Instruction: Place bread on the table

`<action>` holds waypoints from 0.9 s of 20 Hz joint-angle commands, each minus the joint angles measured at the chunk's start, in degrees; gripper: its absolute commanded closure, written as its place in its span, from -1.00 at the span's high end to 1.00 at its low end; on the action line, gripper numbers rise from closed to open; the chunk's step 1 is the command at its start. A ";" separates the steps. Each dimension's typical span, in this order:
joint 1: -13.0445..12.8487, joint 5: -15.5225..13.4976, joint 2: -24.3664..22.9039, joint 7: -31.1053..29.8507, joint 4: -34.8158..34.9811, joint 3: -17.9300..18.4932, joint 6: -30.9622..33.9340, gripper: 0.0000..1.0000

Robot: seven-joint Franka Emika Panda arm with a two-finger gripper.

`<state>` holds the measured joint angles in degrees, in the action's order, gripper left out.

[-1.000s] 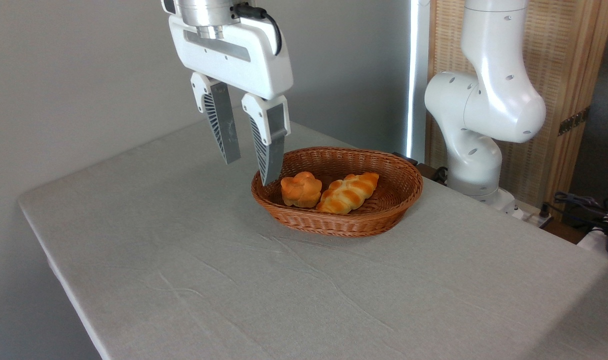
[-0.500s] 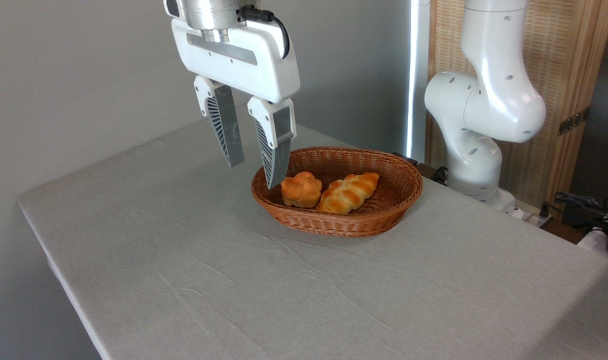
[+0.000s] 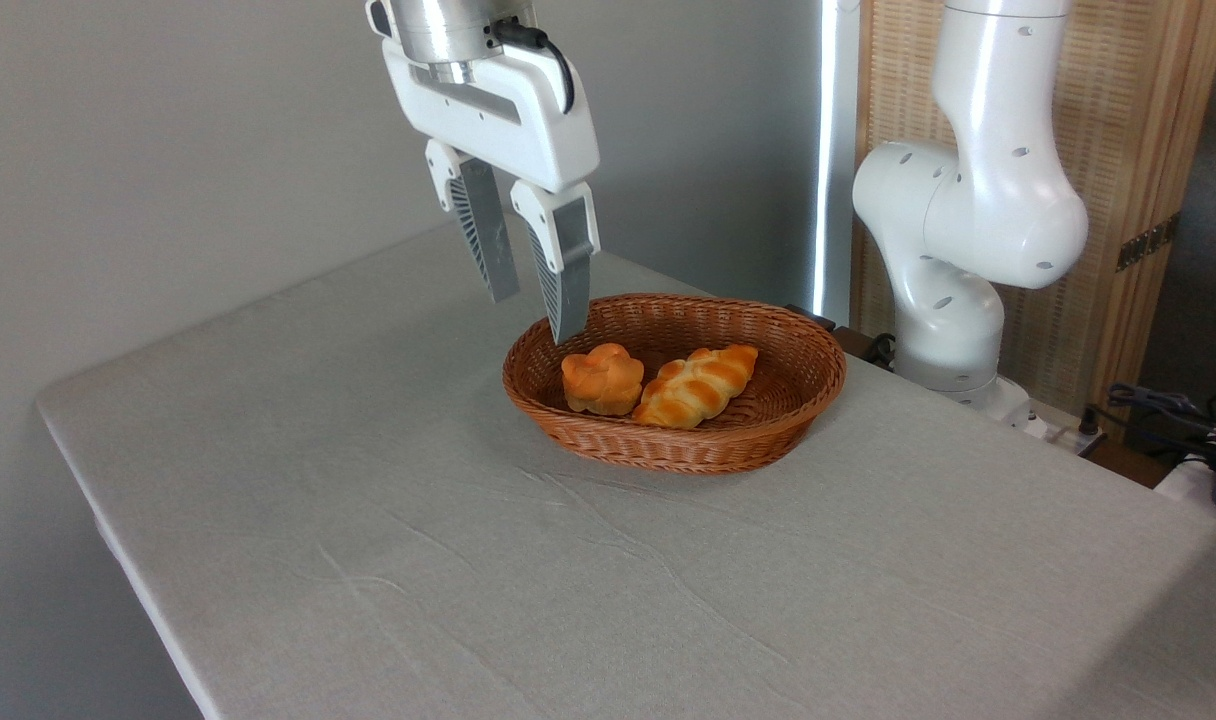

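A brown wicker basket (image 3: 768, 420) holds a braided loaf (image 3: 696, 385) — a wooden screen (image 3: 1148, 150) behind.

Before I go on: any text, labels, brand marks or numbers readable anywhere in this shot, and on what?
None can be read.
The gripper, the white arm, the wicker basket, the round bun, the braided loaf and the grey-clothed table show no lettering, labels or numbers.

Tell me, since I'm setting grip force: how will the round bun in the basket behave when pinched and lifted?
The round bun looks puffy and knotted, so it is probably soft and light and may dent under a hard squeeze. Its flat pale base suggests it won't roll once set on the table. It leans against the braided loaf in the basket, so lifting may nudge that one.
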<state>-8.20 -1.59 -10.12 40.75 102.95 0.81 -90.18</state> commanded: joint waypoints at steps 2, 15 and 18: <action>-7.34 -0.08 -5.17 -0.76 9.62 0.59 -0.53 1.00; -18.25 -0.08 -6.23 -0.05 25.36 0.33 -14.15 1.00; -18.60 0.00 -6.23 1.17 26.95 0.33 -14.15 1.00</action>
<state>-25.99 -1.59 -14.59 40.45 127.32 0.45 -103.01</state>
